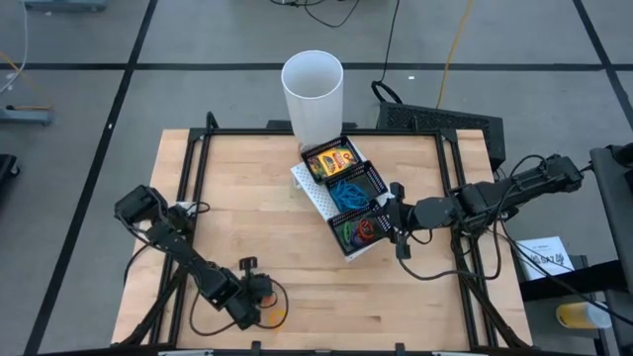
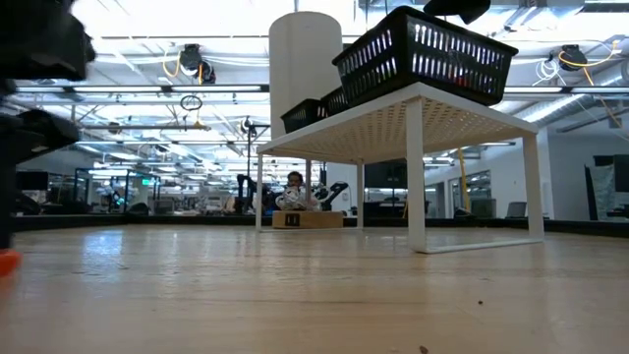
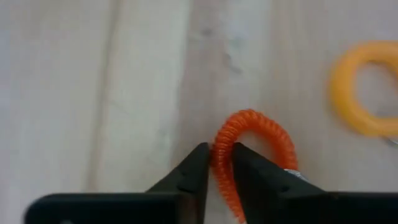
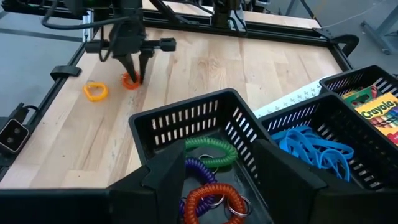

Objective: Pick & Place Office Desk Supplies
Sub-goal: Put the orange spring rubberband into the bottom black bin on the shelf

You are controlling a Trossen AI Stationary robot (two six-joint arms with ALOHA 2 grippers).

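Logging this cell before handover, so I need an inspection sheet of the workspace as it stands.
Surface: wooden table, bare boards.
Job's things: crayon box, blue bands and coil loops sit in tray; orange coil and yellow loop lie on the table.
Clutter: white cup.
Grippers: left tool closing on orange coil; right tool open over tray.
Cables: along both arms.
Surroundings: workshop hall.
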